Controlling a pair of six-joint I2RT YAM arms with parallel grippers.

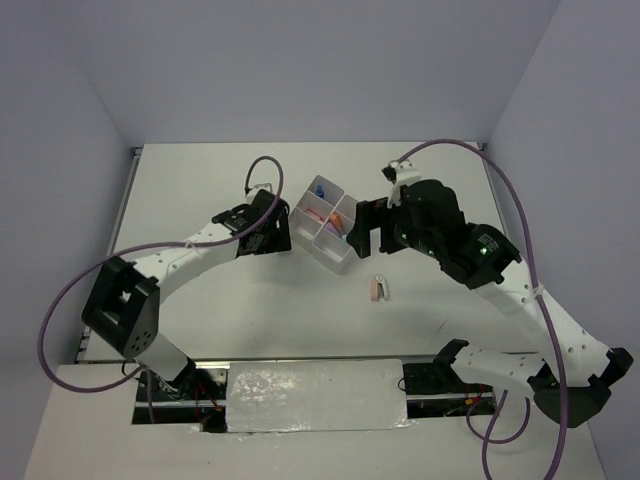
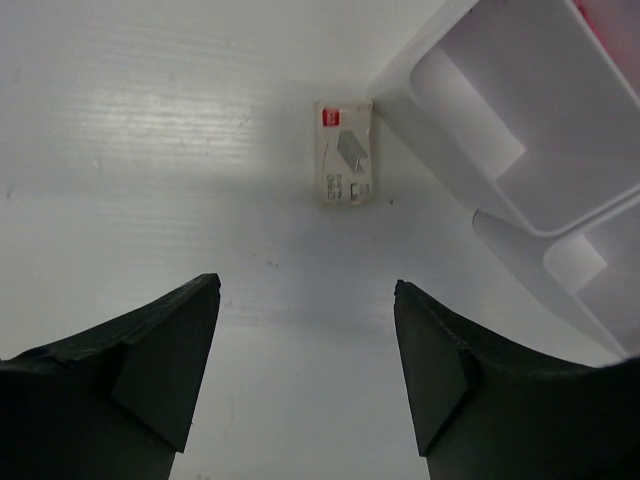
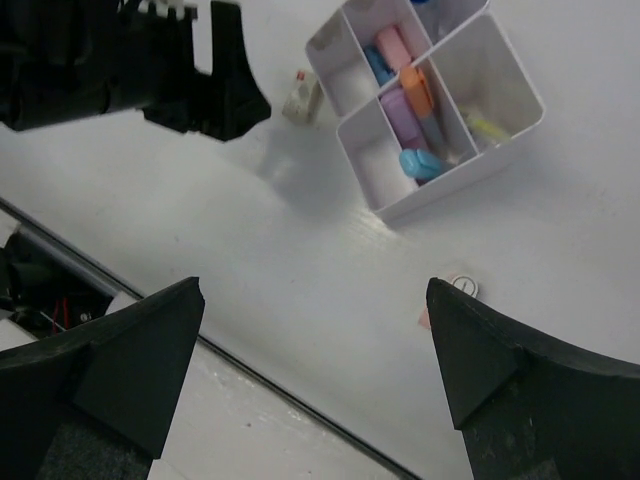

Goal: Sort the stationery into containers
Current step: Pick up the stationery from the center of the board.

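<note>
The white six-compartment container (image 1: 335,255) stands mid-table between my two grippers. In the right wrist view the container (image 3: 470,170) holds pink (image 3: 393,47), orange (image 3: 417,88), purple (image 3: 400,115) and blue (image 3: 420,163) highlighters, plus a yellow pen (image 3: 485,125). A small white eraser (image 2: 345,153) with a red label lies on the table against the container's outer wall (image 2: 440,150). My left gripper (image 2: 308,285) is open just short of the eraser, with nothing between its fingers. My right gripper (image 3: 315,285) hangs open and empty above the table. The pink mini stapler (image 1: 381,289) lies alone in front of the container.
My left gripper (image 1: 276,238) sits low at the container's left side, and my right gripper (image 1: 368,240) is raised at its right. In the right wrist view the stapler (image 3: 455,290) peeks out beside my right finger. The table's front edge runs close below.
</note>
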